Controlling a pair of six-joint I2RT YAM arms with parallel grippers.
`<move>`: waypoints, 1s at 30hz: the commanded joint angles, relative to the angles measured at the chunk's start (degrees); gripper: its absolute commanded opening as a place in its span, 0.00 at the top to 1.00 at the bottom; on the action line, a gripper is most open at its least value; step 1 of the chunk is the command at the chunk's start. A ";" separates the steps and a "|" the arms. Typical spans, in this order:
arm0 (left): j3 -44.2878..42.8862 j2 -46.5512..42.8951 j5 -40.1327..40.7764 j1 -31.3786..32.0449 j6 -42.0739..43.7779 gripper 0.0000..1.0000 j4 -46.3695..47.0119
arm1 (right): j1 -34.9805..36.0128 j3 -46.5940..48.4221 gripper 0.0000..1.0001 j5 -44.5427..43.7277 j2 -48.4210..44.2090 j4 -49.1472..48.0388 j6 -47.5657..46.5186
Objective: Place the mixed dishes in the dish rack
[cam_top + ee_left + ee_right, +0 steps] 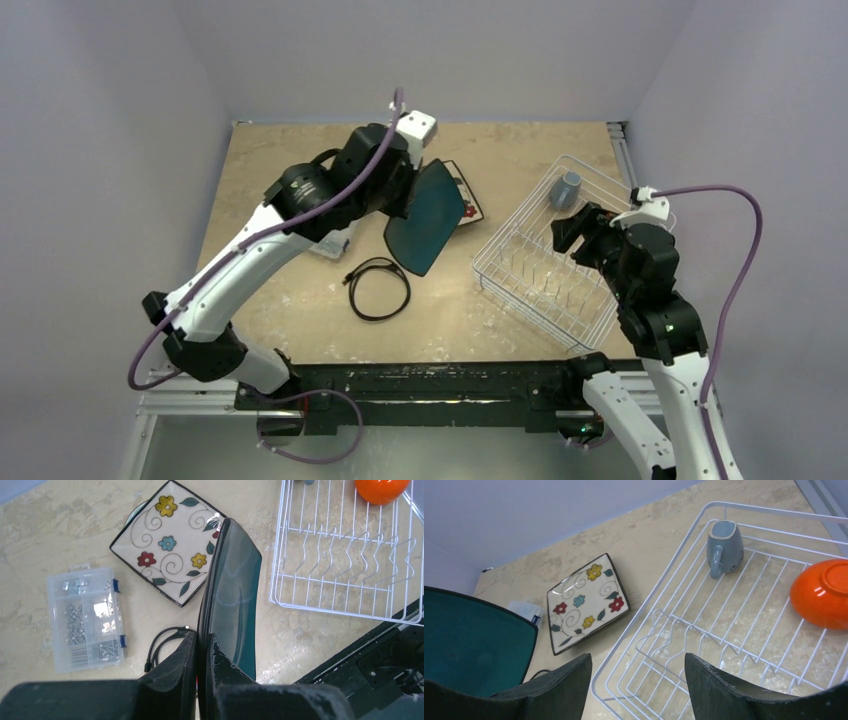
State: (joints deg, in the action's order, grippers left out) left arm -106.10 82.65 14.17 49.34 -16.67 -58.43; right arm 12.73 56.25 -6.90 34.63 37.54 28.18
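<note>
Left jaws clamp one teal plate (pixel 235 595); one mug (pixel 725 545) racked

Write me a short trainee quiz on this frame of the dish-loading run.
1. True or false: the grey-blue mug and the orange bowl both sit inside the dish rack.
2. Multiple choice: the left end effector is shut on A) the grey-blue mug, B) the dark teal plate, C) the orange bowl.
3. Fill in: the right end effector, above the rack, is ____ (open or shut).

Key: 1 true; 2 B; 3 open.
</note>
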 commanded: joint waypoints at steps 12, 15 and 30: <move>-38.42 29.08 11.24 13.68 7.46 1.00 -4.64 | 0.01 2.15 0.33 -13.02 -9.83 3.02 -1.31; -39.26 31.11 10.74 13.85 7.08 1.00 -2.70 | 0.01 1.53 0.33 -13.79 -11.20 2.90 -1.50; -37.03 36.13 14.32 13.94 7.26 1.00 11.29 | 0.01 0.22 0.33 -12.90 -11.07 2.28 -1.86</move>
State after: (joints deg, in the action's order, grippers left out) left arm -140.77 119.83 24.34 63.40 -9.85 -59.29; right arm 12.73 56.86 -18.76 23.24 40.36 27.33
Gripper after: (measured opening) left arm 0.050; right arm 0.674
